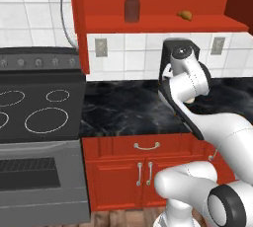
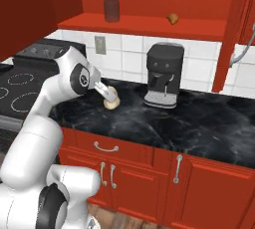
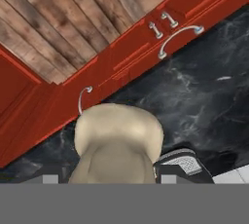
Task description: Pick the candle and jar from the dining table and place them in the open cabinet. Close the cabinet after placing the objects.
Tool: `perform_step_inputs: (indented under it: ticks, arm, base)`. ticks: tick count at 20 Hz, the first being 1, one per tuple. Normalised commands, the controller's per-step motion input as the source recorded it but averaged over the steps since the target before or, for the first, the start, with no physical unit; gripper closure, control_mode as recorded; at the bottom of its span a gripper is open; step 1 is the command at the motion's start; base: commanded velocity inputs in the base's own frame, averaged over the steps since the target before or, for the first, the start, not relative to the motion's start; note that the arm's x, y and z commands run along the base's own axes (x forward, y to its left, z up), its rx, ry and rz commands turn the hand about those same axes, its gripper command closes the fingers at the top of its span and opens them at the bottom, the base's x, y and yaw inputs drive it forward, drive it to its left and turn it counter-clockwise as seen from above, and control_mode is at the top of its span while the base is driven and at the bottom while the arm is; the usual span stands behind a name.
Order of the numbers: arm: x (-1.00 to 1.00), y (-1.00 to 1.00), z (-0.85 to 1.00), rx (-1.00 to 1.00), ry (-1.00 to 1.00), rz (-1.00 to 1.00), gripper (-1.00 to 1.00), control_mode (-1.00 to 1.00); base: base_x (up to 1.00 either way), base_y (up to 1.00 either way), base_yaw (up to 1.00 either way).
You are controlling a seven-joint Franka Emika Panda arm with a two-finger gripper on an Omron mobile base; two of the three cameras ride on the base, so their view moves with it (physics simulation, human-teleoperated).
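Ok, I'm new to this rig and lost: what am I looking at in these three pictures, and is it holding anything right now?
The white arm is the robot. Two pictures come from cameras on its base, behind it to its left and right. The third comes from a camera on its hand, looking down along the fingers.

The cream candle sits between the fingers and appears gripped, up in the air in front of the black marble counter. A coffee machine stands on that counter, with a stove beside it.

Above, the red cabinet is open. The dark jar already stands on its shelf, with a small brown croissant further along.
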Motion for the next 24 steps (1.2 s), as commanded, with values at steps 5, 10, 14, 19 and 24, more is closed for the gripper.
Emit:
perform_step_inputs:
  ticks: [5, 10, 14, 19, 24]
  arm:
    - [0.00, 0.00, 0.00, 0.00, 0.00, 0.00, 1.00, 1.00]
    - [0.00, 0.00, 0.00, 0.00, 0.00, 0.00, 1.00, 1.00]
    - [0.00, 0.00, 0.00, 0.00, 0.00, 0.00, 1.00, 1.00]
    - [0.00, 0.00, 0.00, 0.00, 0.00, 0.00, 1.00, 1.00]
    - [0.00, 0.00, 0.00, 0.00, 0.00, 0.00, 1.00, 1.00]
  base:
    - [0.62, 0.11, -0.17]
    - [0.64, 0.09, -0.16]
    - [0.67, 0.13, -0.16]
    - [0.63, 0.12, -0.14]
    - [0.38, 0.10, -0.07]
